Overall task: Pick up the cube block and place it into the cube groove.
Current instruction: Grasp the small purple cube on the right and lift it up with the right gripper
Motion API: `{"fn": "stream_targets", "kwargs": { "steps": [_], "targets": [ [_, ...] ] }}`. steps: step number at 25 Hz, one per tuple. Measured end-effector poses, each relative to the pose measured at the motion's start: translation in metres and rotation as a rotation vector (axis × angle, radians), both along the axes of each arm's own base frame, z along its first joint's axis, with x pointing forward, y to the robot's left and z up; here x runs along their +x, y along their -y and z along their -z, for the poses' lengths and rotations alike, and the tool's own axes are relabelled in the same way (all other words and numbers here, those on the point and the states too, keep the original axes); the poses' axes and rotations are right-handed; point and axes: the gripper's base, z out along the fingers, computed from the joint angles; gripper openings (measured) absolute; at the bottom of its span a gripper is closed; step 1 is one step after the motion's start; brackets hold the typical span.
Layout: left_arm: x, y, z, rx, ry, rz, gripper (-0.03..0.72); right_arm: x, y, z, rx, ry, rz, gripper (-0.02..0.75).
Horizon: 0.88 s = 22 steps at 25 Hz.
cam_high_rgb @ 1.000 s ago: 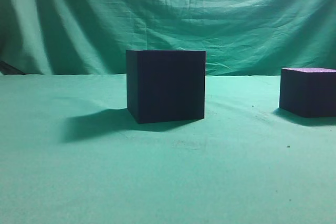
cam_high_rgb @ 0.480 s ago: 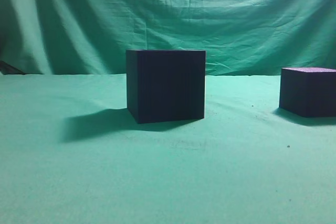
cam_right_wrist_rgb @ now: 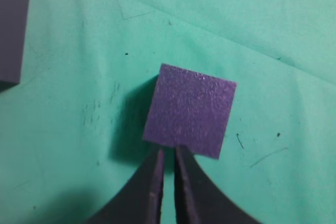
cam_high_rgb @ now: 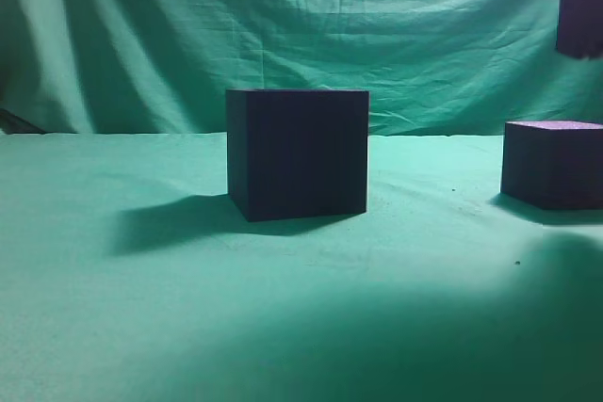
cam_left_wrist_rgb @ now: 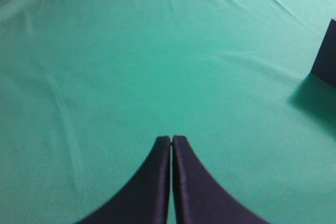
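The cube block [cam_high_rgb: 554,165] is a small dark purple cube with a speckled top, standing on the green cloth at the far right. The cube groove [cam_high_rgb: 298,153] is the larger near-black box in the middle. In the right wrist view my right gripper [cam_right_wrist_rgb: 168,151] hovers above the near edge of the cube block [cam_right_wrist_rgb: 190,109], empty, with its fingers a narrow gap apart. A dark part of the right arm [cam_high_rgb: 578,2] shows at the top right of the exterior view. My left gripper [cam_left_wrist_rgb: 171,139] is shut and empty over bare cloth.
A green cloth [cam_high_rgb: 311,317] covers the table and hangs as a backdrop. A corner of the near-black box shows at the left edge of the right wrist view [cam_right_wrist_rgb: 10,35] and at the right edge of the left wrist view [cam_left_wrist_rgb: 328,53].
The right arm has come into the exterior view at the top right, and its shadow now darkens the front of the cloth. Both boxes have stayed put.
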Motion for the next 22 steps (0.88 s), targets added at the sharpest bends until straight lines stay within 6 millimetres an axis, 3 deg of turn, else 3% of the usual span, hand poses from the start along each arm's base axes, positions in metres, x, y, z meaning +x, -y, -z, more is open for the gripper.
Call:
{"fn": "stream_targets", "kwargs": {
  "steps": [1, 4, 7, 10, 17, 22],
  "targets": [
    [0.000, 0.000, 0.000, 0.000, 0.000, 0.000, 0.000, 0.004, -0.001, 0.005, -0.007, -0.012, -0.001, 0.050],
    [0.000, 0.000, 0.000, 0.000, 0.000, 0.000, 0.000, 0.014, -0.004, 0.014, -0.016, -0.032, 0.002, 0.239],
    [0.000, 0.000, 0.000, 0.000, 0.000, 0.000, 0.000, 0.021, -0.006, 0.023, -0.001, -0.040, 0.055, 0.491],
    [0.000, 0.000, 0.000, 0.000, 0.000, 0.000, 0.000, 0.028, -0.007, 0.032, 0.011, -0.037, 0.134, 0.640],
    [0.000, 0.000, 0.000, 0.000, 0.000, 0.000, 0.000, 0.040, -0.010, 0.062, -0.013, -0.082, 0.173, 0.645],
    [0.000, 0.000, 0.000, 0.000, 0.000, 0.000, 0.000, 0.043, -0.009, 0.071, -0.038, -0.090, 0.161, 0.439]
  ]
}}
